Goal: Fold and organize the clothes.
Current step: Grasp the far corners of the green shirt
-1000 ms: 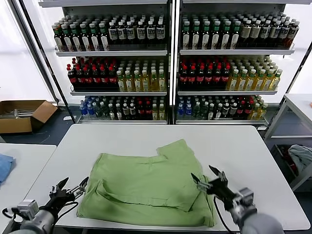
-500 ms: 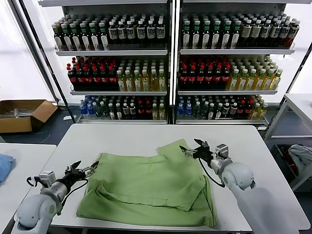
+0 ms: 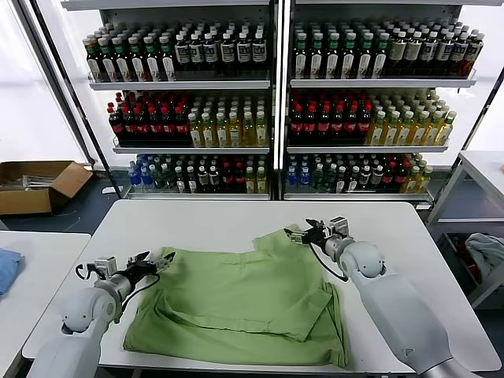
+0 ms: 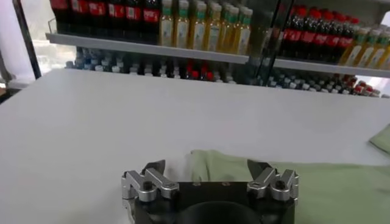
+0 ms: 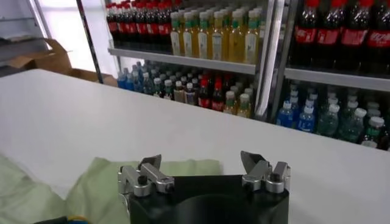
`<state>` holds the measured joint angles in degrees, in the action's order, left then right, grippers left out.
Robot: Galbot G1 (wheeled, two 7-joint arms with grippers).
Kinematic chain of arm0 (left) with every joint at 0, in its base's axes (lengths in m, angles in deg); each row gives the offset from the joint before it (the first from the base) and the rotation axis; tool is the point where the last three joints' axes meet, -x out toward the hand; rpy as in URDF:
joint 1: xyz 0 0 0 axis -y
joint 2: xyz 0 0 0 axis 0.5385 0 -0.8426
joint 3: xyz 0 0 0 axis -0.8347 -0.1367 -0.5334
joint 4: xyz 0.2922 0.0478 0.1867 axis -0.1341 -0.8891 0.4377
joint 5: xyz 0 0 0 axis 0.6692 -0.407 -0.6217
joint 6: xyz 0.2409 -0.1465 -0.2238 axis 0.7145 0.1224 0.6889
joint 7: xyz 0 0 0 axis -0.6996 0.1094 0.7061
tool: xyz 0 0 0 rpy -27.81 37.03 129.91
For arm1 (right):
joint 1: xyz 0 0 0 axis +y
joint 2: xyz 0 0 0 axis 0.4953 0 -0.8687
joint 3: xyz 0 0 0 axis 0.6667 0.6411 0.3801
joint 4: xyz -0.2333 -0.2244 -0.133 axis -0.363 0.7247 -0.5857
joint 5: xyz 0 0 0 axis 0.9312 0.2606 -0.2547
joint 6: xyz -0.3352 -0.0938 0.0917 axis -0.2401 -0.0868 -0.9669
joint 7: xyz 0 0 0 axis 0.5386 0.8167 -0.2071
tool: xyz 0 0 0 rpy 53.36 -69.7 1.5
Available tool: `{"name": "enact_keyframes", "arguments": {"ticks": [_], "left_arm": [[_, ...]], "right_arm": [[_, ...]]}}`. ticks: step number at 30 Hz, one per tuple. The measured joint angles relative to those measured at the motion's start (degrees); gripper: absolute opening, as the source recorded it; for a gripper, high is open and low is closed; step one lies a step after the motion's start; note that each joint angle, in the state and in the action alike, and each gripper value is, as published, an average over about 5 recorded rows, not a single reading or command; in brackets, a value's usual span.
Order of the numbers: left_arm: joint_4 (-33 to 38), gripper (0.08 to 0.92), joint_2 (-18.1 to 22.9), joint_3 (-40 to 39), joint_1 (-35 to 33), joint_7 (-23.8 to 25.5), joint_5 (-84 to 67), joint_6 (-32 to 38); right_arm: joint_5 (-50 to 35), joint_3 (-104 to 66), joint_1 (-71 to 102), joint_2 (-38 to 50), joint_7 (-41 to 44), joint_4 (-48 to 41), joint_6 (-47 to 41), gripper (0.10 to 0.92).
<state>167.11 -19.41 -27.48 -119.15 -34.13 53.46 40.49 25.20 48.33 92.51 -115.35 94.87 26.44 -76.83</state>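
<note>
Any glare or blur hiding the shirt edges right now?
Head view: bright window glare far left, but the green polo shirt is evenly lit, edges clear. Left wrist view: shelf bottles soft, shirt edge readable. Right wrist view: similar, white table bright but not washed out.

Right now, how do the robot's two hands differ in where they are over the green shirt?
The left gripper is at the green shirt's far left corner, low near the table; the right gripper is at the far right corner, over the sleeve that sticks out toward the shelves. The left one points right, the right one points left. Both are open and hold nothing.
</note>
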Motion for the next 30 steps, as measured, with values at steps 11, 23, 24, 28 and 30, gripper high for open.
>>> {"name": "enact_keyframes", "arguments": {"ticks": [11, 23, 24, 28, 30], "left_arm": [[-2.3, 0.699, 0.4, -3.4, 2.1, -0.5, 1.4, 0.6], [-2.6, 0.353, 0.5, -4.9, 1.5, -0.5, 2.4, 1.0], [-2.5, 0.327, 0.4, -4.9, 1.4, -0.6, 2.4, 1.0], [-2.0, 0.205, 0.2, -4.7, 1.0, -0.9, 2.4, 1.3], [-1.6, 0.155, 0.0, -4.6, 0.7, -1.1, 2.3, 1.5]], "right_arm": [[0.0, 0.6, 0.9, -0.4, -0.7, -1.2, 0.0, 0.471], [-2.5, -0.7, 2.7, -0.4, -2.2, 1.0, 0.5, 0.136], [-2.8, -0.9, 2.8, -0.3, -2.4, 1.5, 0.5, 0.120], [-4.2, -2.0, 3.8, 0.3, -3.2, 4.1, 0.5, 0.106], [-5.0, -2.6, 4.4, 0.6, -3.6, 5.8, 0.4, 0.106]]}}
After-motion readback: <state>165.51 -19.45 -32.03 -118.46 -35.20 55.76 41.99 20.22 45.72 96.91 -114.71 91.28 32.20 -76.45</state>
